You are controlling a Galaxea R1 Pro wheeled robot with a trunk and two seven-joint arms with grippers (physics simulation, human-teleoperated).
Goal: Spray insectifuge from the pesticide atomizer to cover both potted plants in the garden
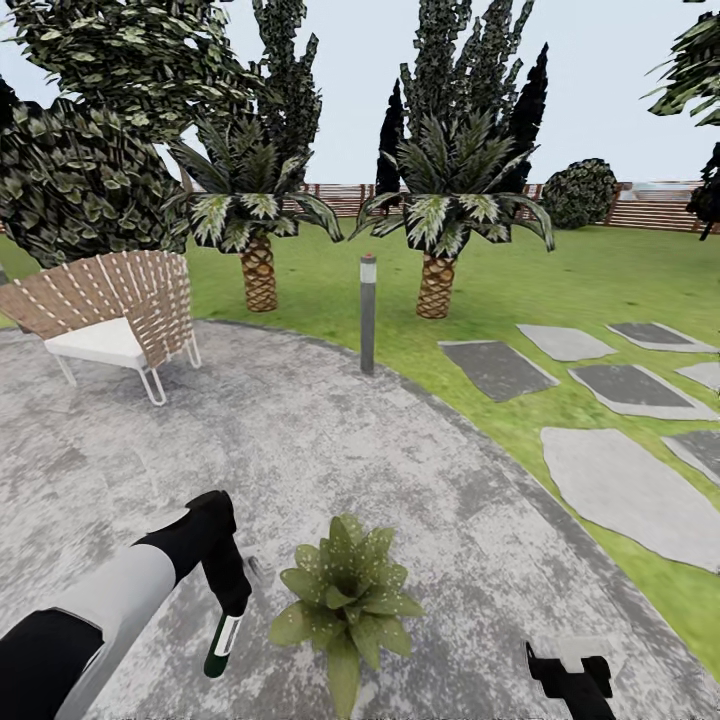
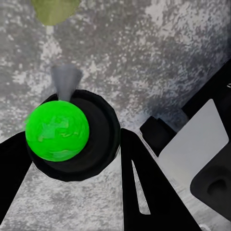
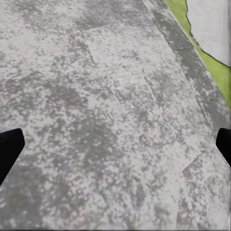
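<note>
Left pincer (image 1: pixel 228 612) clenched around the small, rigid, dark green-based atomizer bottle (image 1: pixel 222 643), likely light, just beside the speckled green-leaved potted plant (image 1: pixel 347 590).

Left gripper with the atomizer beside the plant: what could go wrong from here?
1. The pesticide atomizer hangs tilted in the left gripper beside the potted plant; spray may hit the patio, not the leaves.
2. White specks dot the leaves by nature; they could pass for spray, so coverage may stay partial.
3. The right gripper sits open, low beside the plant; swinging inward could knock it.
</note>
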